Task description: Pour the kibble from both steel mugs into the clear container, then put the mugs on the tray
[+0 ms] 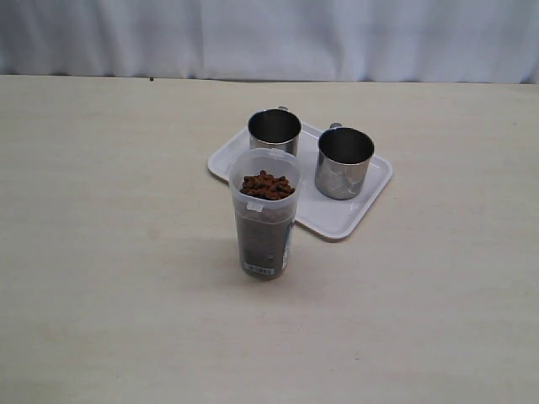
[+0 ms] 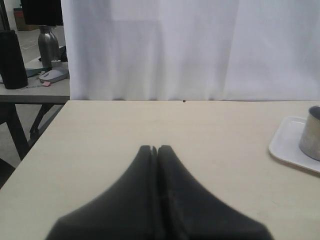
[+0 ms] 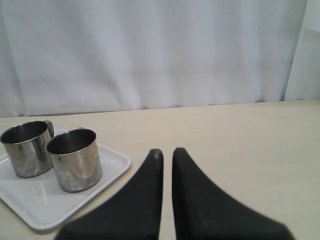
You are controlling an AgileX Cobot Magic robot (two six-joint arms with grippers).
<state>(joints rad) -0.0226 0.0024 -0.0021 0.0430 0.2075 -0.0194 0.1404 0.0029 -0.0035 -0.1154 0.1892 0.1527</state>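
Note:
The clear container (image 1: 265,215) stands upright on the table, just in front of the white tray (image 1: 362,210). Brown kibble (image 1: 268,184) fills it nearly to the rim. Both steel mugs (image 1: 274,132) (image 1: 344,162) stand upright on the tray, side by side, and their insides look empty. The right wrist view shows the two mugs (image 3: 27,148) (image 3: 75,159) on the tray (image 3: 30,210). My right gripper (image 3: 167,151) is shut, holds nothing and sits well back from them. My left gripper (image 2: 154,148) is shut over bare table, with one mug (image 2: 311,132) at the frame's edge. Neither gripper shows in the exterior view.
A white curtain (image 1: 269,38) hangs along the table's far edge. In the left wrist view, a second table (image 2: 35,90) with dark equipment stands beyond this table's side edge.

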